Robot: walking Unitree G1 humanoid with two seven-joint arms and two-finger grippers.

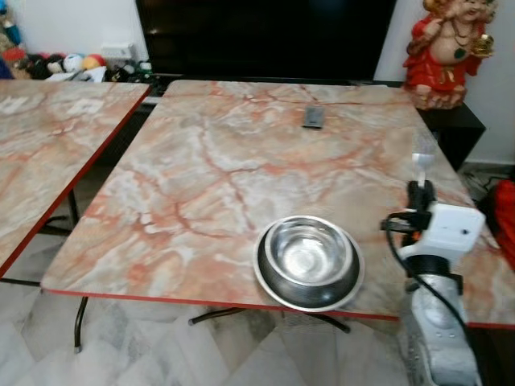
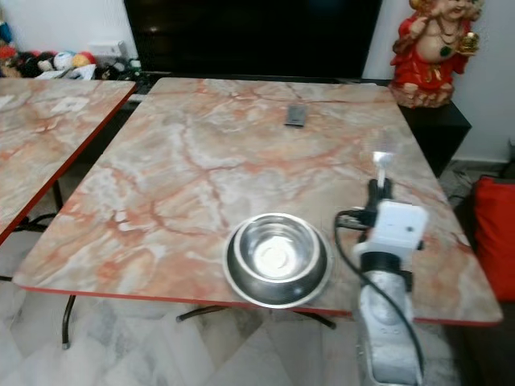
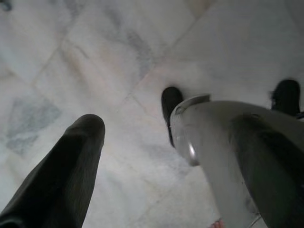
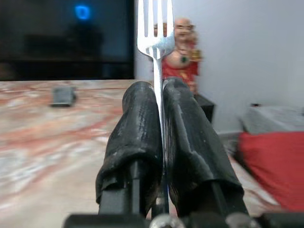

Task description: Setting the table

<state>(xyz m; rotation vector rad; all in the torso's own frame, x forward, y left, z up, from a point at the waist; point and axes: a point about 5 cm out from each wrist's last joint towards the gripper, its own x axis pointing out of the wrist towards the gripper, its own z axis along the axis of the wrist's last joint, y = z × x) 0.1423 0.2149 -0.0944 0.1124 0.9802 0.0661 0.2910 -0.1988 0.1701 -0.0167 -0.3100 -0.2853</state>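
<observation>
A steel bowl (image 1: 310,259) stands near the front edge of the marble-patterned table (image 1: 209,169). Just right of the bowl, my right gripper (image 1: 420,193) is over the table, shut on a silver fork (image 1: 422,157). The fork's tines point up and away from me. In the right wrist view the two black fingers (image 4: 137,118) pinch the fork's handle (image 4: 156,33) between them. My left arm hangs idle; two black fingers are seen above the floor.
A small dark device (image 1: 313,117) lies at the table's far side. A red and gold statue (image 1: 447,48) stands on a dark cabinet at the back right. A second table (image 1: 48,137) is to the left, and a red bag (image 1: 505,217) to the right.
</observation>
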